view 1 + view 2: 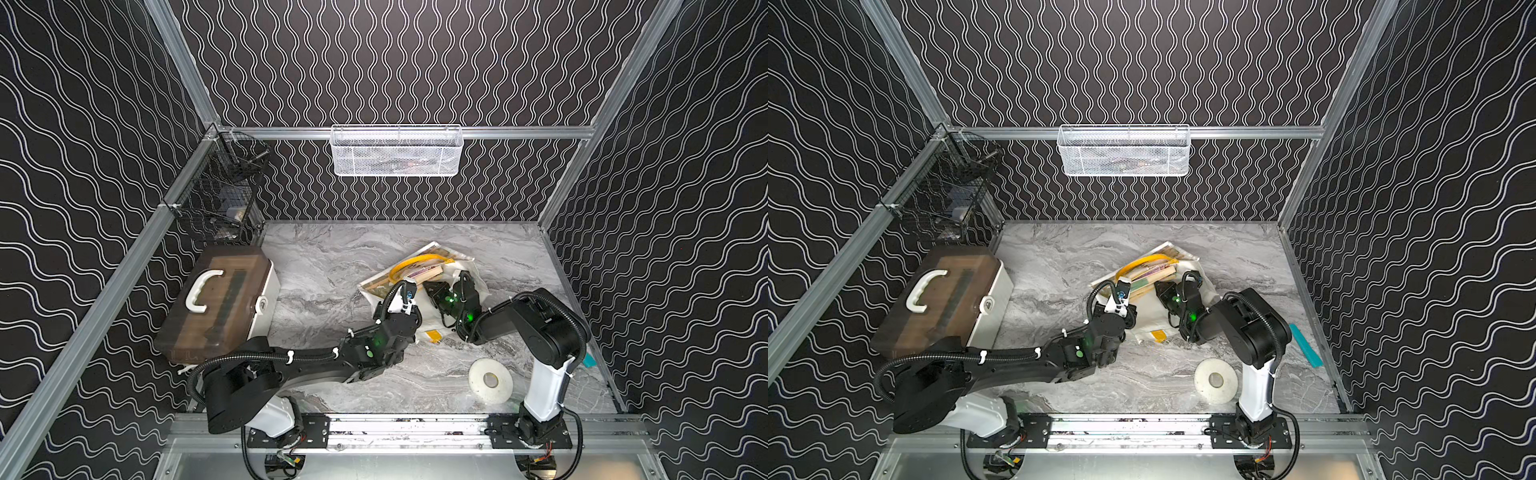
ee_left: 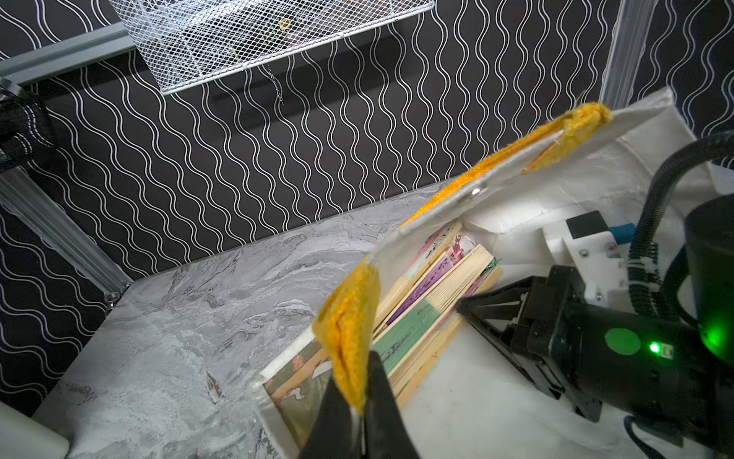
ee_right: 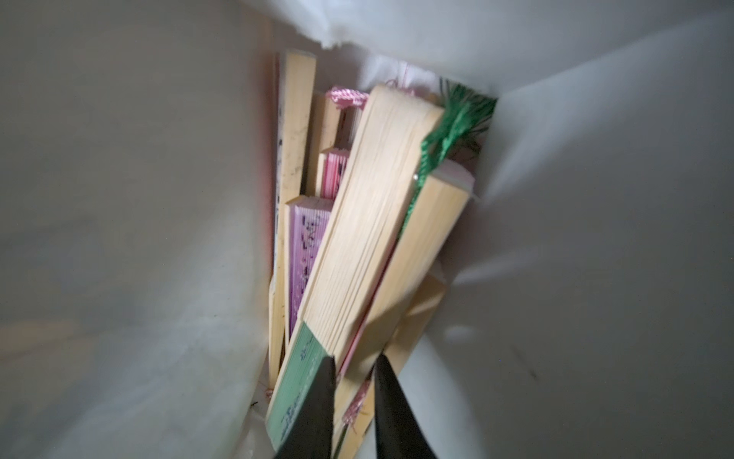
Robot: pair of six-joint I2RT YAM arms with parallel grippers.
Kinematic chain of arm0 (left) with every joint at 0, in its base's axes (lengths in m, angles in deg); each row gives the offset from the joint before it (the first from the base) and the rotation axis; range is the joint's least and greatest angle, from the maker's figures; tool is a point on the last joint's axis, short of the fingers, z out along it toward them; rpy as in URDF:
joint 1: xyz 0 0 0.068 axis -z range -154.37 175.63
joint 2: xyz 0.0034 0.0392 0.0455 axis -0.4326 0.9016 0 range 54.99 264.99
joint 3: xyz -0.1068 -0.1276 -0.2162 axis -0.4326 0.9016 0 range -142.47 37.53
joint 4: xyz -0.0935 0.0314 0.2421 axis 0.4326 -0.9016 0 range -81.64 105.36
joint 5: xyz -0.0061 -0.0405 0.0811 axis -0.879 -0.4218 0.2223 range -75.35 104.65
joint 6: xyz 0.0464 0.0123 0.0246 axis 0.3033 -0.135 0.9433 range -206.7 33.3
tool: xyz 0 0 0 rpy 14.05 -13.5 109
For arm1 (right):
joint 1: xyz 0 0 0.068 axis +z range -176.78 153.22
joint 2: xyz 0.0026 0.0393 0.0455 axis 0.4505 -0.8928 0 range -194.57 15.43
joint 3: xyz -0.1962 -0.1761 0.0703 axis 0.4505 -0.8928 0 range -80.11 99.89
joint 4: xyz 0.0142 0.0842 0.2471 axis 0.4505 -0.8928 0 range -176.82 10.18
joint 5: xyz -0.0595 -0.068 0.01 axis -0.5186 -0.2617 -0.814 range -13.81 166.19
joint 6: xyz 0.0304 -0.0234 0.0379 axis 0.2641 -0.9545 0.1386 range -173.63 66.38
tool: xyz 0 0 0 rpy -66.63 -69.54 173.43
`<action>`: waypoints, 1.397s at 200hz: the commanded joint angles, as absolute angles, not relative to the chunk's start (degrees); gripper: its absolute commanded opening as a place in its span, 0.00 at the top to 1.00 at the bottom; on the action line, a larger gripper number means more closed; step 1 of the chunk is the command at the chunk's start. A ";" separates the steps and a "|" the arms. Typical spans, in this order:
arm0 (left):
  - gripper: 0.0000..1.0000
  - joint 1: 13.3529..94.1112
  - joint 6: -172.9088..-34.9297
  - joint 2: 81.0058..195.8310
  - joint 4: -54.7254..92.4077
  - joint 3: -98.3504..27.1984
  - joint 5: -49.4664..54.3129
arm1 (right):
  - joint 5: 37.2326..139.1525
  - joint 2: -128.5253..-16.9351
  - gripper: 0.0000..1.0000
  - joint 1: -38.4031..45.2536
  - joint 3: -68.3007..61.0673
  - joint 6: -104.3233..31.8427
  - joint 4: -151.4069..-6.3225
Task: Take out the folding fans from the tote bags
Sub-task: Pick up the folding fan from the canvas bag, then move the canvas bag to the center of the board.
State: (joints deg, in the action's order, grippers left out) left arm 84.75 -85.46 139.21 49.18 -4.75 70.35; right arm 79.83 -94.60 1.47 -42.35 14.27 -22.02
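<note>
Right jaws flanking fan [image 3: 417,254], inside tote [image 3: 595,238]

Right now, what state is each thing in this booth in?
tote bag: lying on the table, mouth lifted open.
left gripper: shut on the bag's yellow patch.
folding fans: closed, bundled inside the bag.
right gripper: in the bag mouth, fingers astride a fan end; grip unclear.
box: lid shut.
tape roll: lying flat.
teal bar: lying flat at the table's edge.
</note>
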 commanded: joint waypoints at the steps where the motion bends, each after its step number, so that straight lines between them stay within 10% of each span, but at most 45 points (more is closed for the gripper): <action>1: 1.00 84.70 -85.91 139.38 48.23 -4.88 72.00 | 79.60 -95.60 0.82 1.25 -41.54 16.12 -19.72; 89: 1.00 84.70 -85.91 138.76 47.88 -4.13 72.55 | 79.95 -97.89 0.75 1.13 -38.85 16.45 -23.51; 159: 1.00 84.69 -85.09 140.32 49.34 -4.98 74.38 | 85.31 -95.92 0.93 0.78 -38.52 15.66 -23.21; 279: 1.00 77.40 -82.93 141.64 43.38 -12.66 81.12 | 85.25 -68.01 0.94 3.28 -41.13 -3.77 -46.86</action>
State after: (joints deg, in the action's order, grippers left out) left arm 79.15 -83.69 142.78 42.34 -12.80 78.92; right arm 87.18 -72.44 3.18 -41.65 2.82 -38.71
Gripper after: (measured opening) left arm 0.087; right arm 0.102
